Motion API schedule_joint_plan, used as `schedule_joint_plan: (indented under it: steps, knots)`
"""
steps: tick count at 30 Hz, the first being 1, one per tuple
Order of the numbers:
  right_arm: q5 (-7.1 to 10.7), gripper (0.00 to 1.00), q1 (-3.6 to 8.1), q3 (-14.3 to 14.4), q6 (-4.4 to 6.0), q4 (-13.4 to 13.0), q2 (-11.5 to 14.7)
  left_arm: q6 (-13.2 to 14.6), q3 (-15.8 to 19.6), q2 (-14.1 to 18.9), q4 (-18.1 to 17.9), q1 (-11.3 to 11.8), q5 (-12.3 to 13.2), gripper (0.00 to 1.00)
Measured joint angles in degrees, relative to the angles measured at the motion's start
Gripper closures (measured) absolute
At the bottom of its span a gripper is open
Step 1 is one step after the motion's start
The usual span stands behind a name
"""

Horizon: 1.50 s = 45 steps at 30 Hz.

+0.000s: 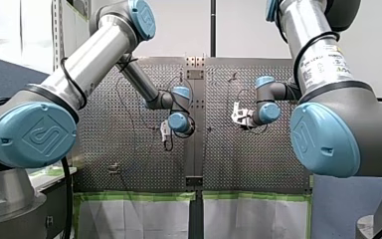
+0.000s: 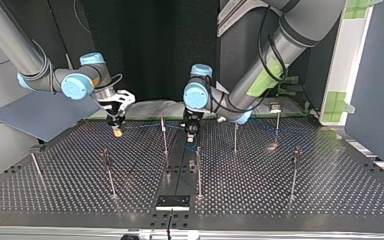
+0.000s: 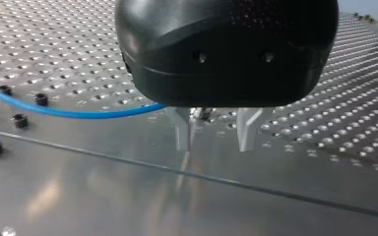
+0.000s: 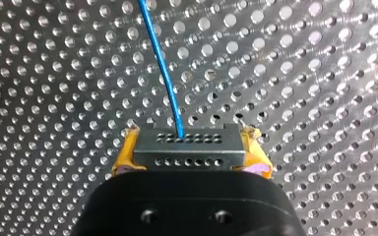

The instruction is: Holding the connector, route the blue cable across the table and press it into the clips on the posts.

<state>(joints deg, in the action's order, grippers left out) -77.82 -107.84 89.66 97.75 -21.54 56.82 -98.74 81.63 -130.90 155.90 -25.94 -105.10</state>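
Starting with the perforated table (image 2: pixel 280 192), we see it fill the top view, with thin upright posts (image 2: pixel 198 172) standing well apart across it. Our left arm (image 2: pixel 280 45) comes in at that view's right and reaches to the middle, while our right arm (image 2: pixel 25 60) comes in at its left.

Our left gripper (image 3: pixel 215 136) hangs low over the smooth strip that runs down the table's middle. Its metal fingers (image 3: pixel 182 133) are spread, and we see nothing held between them. Our right gripper (image 4: pixel 189 147) is over the holes toward the top view's far left. Its yellow pads (image 4: pixel 124 156) pinch the grey connector (image 4: pixel 187 145) by its two ends.

The blue cable (image 4: pixel 163 64) leaves the connector's face and runs ahead over the table. In the left wrist view it curves along the surface and passes out of sight behind our left gripper's black body.
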Motion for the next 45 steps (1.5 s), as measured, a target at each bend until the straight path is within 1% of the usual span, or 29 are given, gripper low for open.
schedule_joint_plan:
  steps: [9,14,18,24,27,32,34,37,42,45]
  knots:
    - [0.27,1.0,1.07,-0.03,0.16,0.33,0.01,2.41,0.0,0.06,4.68,-1.45,-3.62,0.0]
    - [0.3,1.0,1.52,-0.03,0.41,0.72,0.01,2.53,0.13,0.62,7.12,-2.51,-5.65,0.0]
    - [0.29,1.0,1.9,-0.03,0.48,1.65,0.01,2.16,1.19,2.54,9.3,-3.89,-7.84,0.0]
    - [0.29,1.0,2.44,-0.03,0.54,2.59,0.03,1.11,3.33,5.61,10.28,-6.17,-9.22,0.0]
    - [0.34,1.0,2.67,-0.02,0.64,2.8,0.05,-0.03,3.74,7.47,11.07,-7.95,-10.59,0.0]
    - [0.34,1.0,3.15,-0.03,0.7,3.02,0.1,-0.88,3.85,9.09,11.55,-10.47,-13.01,0.0]
    - [0.32,1.0,3.31,-0.03,0.74,3.05,0.12,-0.83,3.85,9.27,11.48,-11.58,-14.06,0.0]
    - [0.3,1.0,3.51,-0.03,0.77,3.07,0.16,-0.47,3.85,9.34,10.8,-13.05,-14.88,0.0]
    - [0.31,1.0,3.65,-0.02,0.87,3.02,0.18,-1.55,2.72,9.03,8.54,-15.65,-15.33,0.0]
    - [0.8,1.0,3.7,0.01,1.0,3.0,0.18,-2.43,0.95,7.67,8.25,-17.66,-15.05,0.0]
